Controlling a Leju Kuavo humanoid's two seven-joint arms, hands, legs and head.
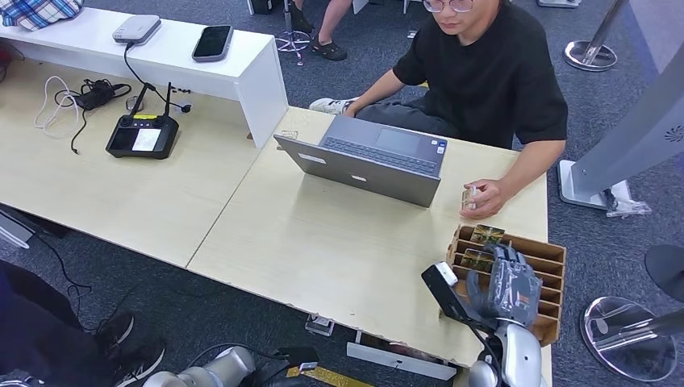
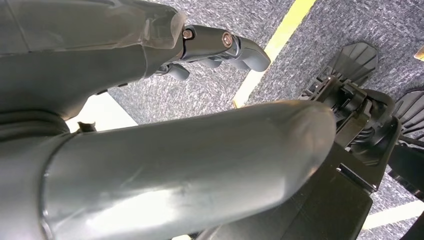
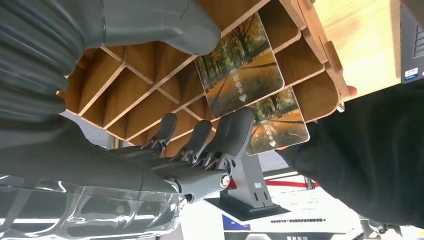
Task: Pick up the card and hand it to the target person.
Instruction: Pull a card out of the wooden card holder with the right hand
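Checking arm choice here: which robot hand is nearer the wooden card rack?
Right. The right hand hovers over the wooden card rack, fingers by the cards; the left hand hangs over floor.

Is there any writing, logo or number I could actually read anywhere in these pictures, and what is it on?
Nothing reads clearly.
Near card in the wooden card rack: white characters above a small arrow, too blurred to read.
Far card: similar white characters, blurred.
Laptop: small stickers, too small.
White stand: a round logo, no legible words.
Handheld controller: screen unreadable.
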